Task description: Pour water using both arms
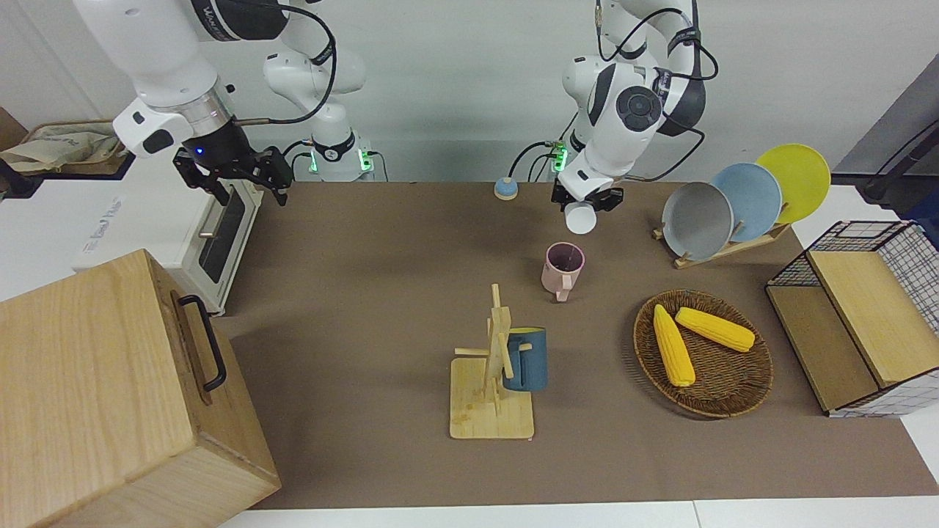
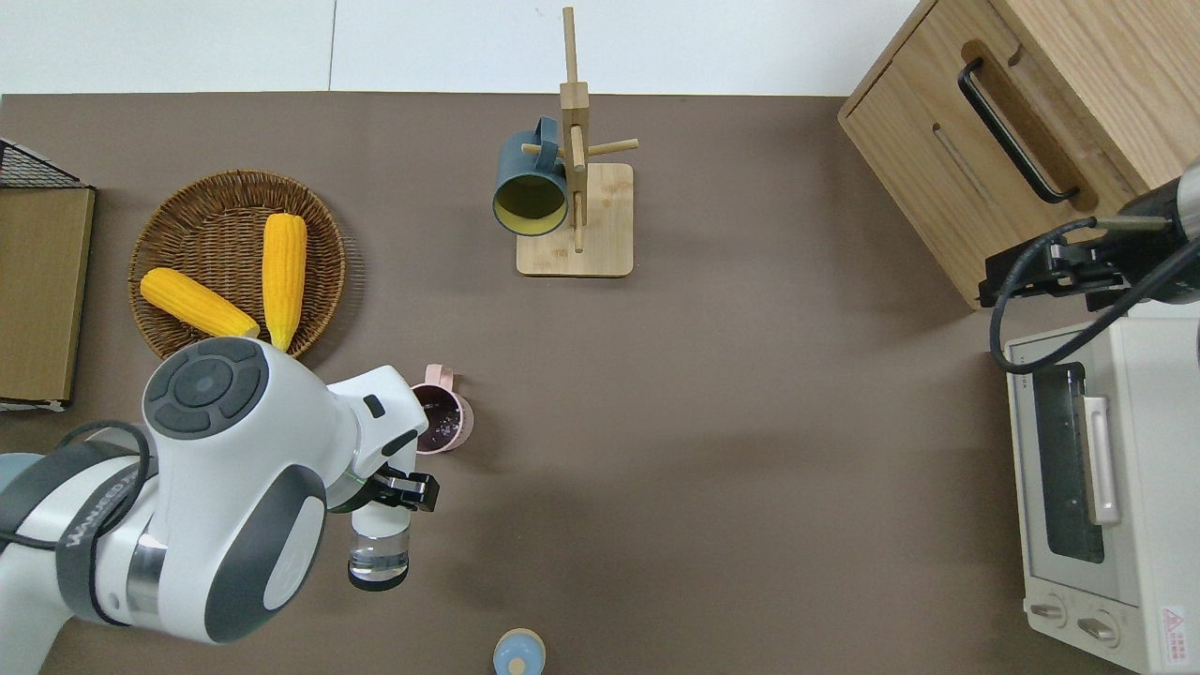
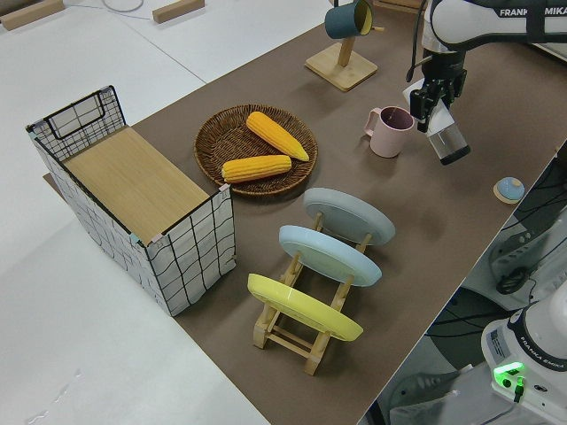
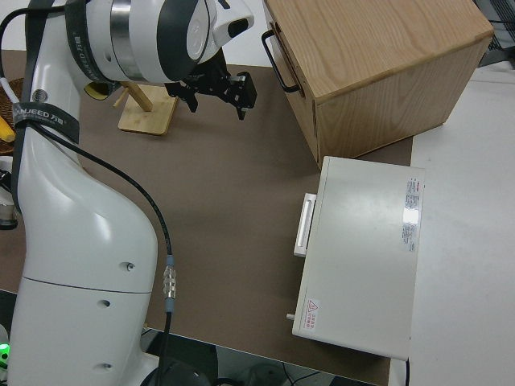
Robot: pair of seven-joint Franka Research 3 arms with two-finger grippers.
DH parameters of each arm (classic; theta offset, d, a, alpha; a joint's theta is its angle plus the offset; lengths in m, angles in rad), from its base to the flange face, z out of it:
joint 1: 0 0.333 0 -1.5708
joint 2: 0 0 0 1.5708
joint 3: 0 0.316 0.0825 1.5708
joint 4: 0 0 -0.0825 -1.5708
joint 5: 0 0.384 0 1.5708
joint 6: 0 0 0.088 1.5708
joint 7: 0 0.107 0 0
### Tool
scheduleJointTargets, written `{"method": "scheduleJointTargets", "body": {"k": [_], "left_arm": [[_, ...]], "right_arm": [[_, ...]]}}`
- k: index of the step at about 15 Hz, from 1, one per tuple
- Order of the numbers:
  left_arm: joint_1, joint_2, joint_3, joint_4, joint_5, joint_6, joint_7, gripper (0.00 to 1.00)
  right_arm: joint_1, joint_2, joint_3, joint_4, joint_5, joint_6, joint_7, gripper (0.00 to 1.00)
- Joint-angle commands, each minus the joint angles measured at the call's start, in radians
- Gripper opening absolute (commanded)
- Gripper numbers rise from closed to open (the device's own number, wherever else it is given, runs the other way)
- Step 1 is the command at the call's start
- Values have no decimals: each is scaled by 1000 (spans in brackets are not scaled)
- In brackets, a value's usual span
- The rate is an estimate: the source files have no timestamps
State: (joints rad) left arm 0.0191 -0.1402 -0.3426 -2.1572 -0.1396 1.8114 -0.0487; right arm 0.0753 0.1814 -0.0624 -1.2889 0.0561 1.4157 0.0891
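Observation:
My left gripper is shut on a clear bottle and holds it tilted in the air. It is over the brown mat, right beside a pink mug. The gripper and bottle also show in the left side view. The mug stands upright with a dark, speckled inside. The bottle's round end faces the front camera. My right arm is parked, its gripper open and empty.
A small blue cap lies on the mat near the robots. A mug tree bears a blue mug. A wicker basket holds two corn cobs. There are also a plate rack, a wire basket, a toaster oven and a wooden box.

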Motion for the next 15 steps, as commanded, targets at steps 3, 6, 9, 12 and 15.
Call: {"method": "scheduleJointTargets", "body": {"k": [3, 6, 9, 12, 15], "left_arm": [[-5, -186, 4, -203, -41, 236, 47, 0], [-13, -211, 2, -275, -58, 359, 56, 0], [-30, -265, 1, -372, -89, 485, 59, 0], [-18, -303, 4, -408, -95, 545, 59, 0], [19, -308, 37, -406, -95, 633, 59, 0]], "right_arm": [[-6, -22, 3, -27, 10, 5, -17, 994], [-6, -22, 3, -29, 10, 5, -18, 994], [-6, -22, 3, -27, 10, 5, -18, 994], [-6, -22, 3, -29, 10, 5, -18, 994], [-6, -22, 3, -27, 10, 5, -18, 994]]}}
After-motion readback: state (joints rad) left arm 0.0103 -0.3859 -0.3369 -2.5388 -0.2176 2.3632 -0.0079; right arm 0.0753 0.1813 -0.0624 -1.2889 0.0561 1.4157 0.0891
